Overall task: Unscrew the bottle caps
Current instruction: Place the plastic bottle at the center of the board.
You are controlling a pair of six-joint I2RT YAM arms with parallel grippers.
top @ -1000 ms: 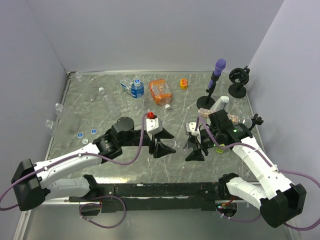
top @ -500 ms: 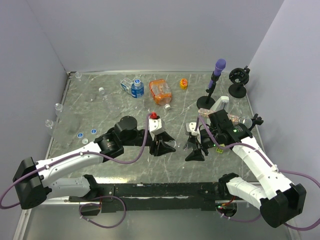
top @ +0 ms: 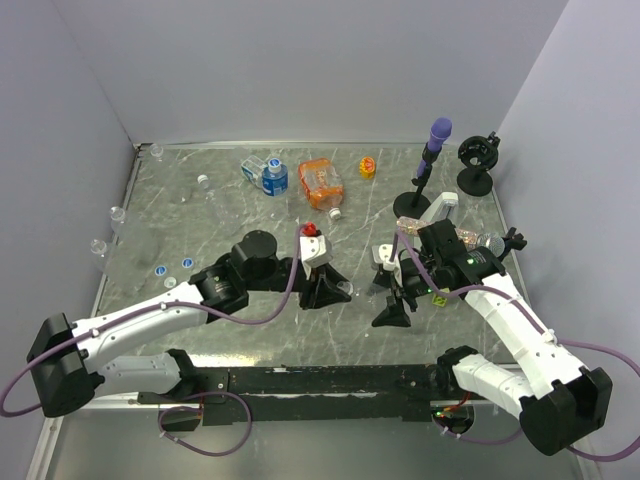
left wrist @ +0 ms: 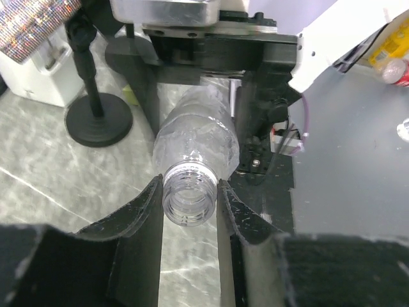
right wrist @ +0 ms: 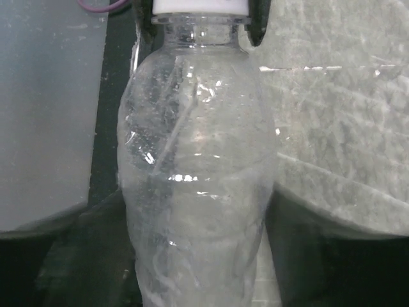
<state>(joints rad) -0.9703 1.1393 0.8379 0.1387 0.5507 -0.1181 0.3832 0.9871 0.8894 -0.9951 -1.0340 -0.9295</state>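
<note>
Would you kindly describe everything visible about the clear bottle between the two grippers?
The clear plastic bottle is colourless, ribbed and somewhat crumpled. It is held roughly horizontal, its body between the opening fingers of the right gripper. Its threaded neck points at the left gripper, whose fingers hold it. From the left wrist the mouth looks open and capless, though something white sits at that end in the right wrist view.
</note>
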